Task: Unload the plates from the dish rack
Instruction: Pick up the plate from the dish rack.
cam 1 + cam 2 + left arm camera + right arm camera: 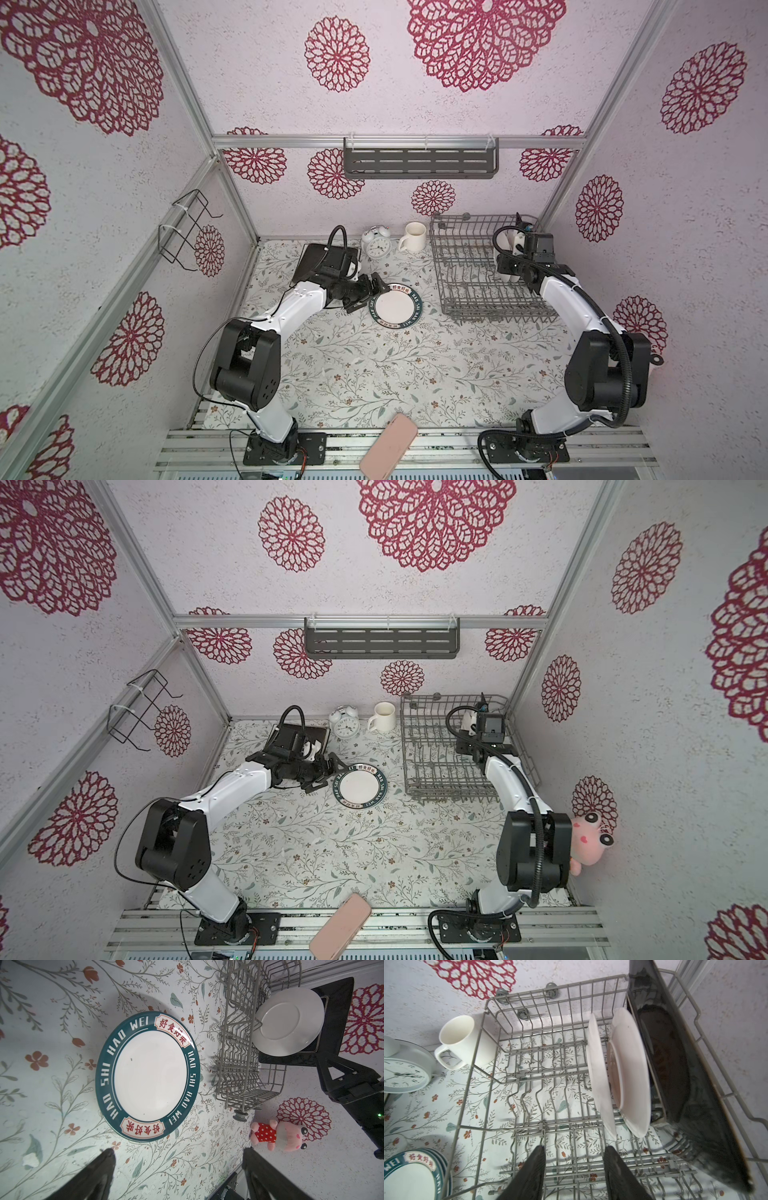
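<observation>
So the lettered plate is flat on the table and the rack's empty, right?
No, not empty: the right wrist view shows two white plates and a black-backed plate standing in the rack. The lettered plate does lie flat on the table.

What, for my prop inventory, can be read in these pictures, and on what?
"HAO SHI HAO WEI": on the plate rim, printed twice.
"好食好味": in two red-lettered panels on that rim.
Clock dial numerals: too blurred to read.
Nothing else is legible.
</observation>
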Controlling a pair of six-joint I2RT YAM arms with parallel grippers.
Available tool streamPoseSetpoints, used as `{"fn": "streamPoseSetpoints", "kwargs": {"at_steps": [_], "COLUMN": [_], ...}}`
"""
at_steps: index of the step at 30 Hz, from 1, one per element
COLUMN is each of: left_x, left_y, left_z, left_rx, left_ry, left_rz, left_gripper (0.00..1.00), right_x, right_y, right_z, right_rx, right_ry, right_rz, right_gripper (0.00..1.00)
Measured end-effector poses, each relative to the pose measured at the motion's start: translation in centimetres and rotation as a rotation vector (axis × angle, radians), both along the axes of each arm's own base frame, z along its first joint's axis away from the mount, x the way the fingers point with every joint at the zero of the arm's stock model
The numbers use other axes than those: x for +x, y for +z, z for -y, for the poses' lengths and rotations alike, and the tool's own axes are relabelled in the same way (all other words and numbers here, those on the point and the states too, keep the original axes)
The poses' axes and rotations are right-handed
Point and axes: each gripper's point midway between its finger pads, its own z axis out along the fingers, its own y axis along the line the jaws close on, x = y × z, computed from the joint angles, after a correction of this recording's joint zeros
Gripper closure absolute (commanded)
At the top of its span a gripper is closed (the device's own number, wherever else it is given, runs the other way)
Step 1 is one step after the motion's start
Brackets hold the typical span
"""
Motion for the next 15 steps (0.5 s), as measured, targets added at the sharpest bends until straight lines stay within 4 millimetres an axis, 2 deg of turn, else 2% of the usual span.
{"fn": "streamPoseSetpoints", "kwargs": {"at_steps": [11,15], "left_x": [1.1,1.5], "left_y": [2.3,2.6], "left_z": [0.7,0.9], "left_rx": [-0.033,-0.041], "left_ry": [-0.011,-0.015], "left_rz": [0.047,0.052], "left_gripper": [0.02,0.02], "right_x": [1.6,2.4], "right_y": [-1.2,-1.7], "right_z": [0.8,1.1], "right_rx": [-0.075,-0.094], "right_ry": [0.007,0.005], "right_rz": [-0.019,-0.024], "right_gripper": [0.48,0.48]}}
